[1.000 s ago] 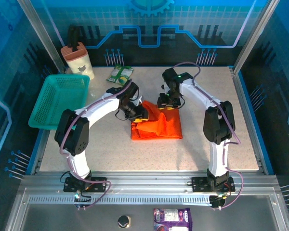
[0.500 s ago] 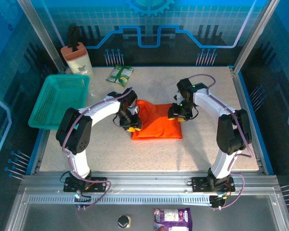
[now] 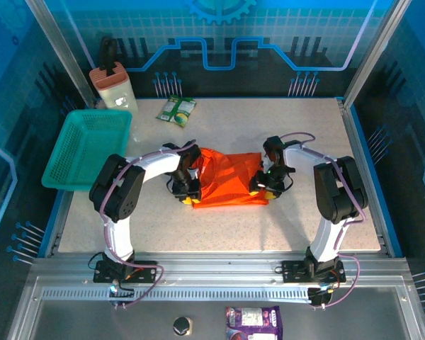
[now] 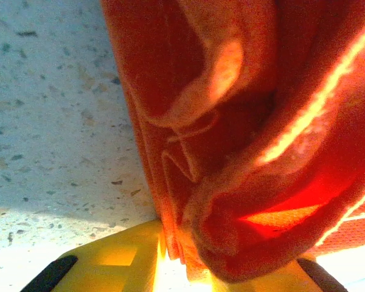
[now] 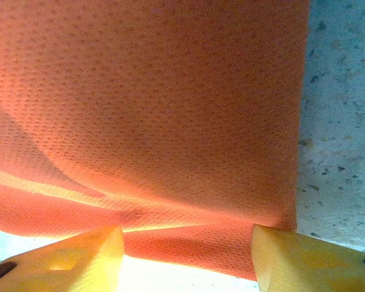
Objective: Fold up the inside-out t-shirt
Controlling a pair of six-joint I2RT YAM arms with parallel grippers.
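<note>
The t-shirt (image 3: 227,180) lies in the middle of the table (image 3: 304,219), a bright orange bundle folded into a rough rectangle, wider than it is deep, with creases across its top and a raised ridge along the far edge. Both arms reach in low from the near side and curl toward its two short ends.

The left gripper (image 3: 188,193) sits at the bundle's left end, down by the near corner, touching the cloth. From its wrist I see a thick, rumpled roll of fabric at the gap between the yellow fingers (image 4: 118,260), but this gripper is still partly open around the t-shirt's edge, not yet clamped on it. Seams and folded layers run up from the fingers, with speckled tabletop to the left.

The right gripper (image 3: 266,185) is at the right end, also by the near corner. Its yellow fingers (image 5: 70,250) stand well apart. The cloth between them lies flat and smooth, and its straight edge runs up beside the right-hand finger, so these jaws are parted around the cloth rather than gripping it.

A teal basket (image 3: 85,145) sits at the table's left edge, well apart from the t-shirt. A green packet (image 3: 176,110) lies near the far edge, and a pinkish container (image 3: 115,88) with a dark handle stands at the far left corner.
</note>
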